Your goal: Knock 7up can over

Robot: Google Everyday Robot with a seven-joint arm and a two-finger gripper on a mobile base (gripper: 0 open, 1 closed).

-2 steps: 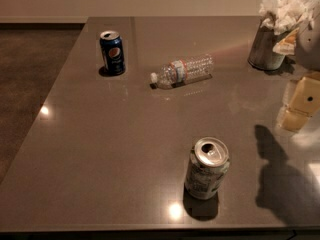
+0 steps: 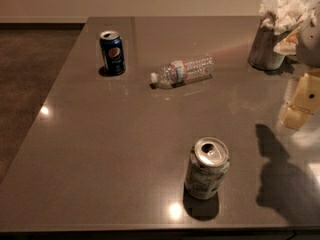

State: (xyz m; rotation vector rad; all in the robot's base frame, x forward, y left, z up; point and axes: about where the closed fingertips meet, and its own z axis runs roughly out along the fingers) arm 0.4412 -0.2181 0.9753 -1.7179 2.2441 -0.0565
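The 7up can (image 2: 207, 168) — a pale, silvery cylinder with greenish print and an opened silver top — is seen upright near the front edge of the smooth, glossy grey-brown desk (image 2: 100, 159). The cream, blocky end effector (image 2: 301, 103) is held at the right edge, well apart from it; it is spread wide open. Farther back, a dark blue Pepsi can (image 2: 112, 52) stands upright and a clear ribbed plastic bottle (image 2: 182, 71) lies on its side.
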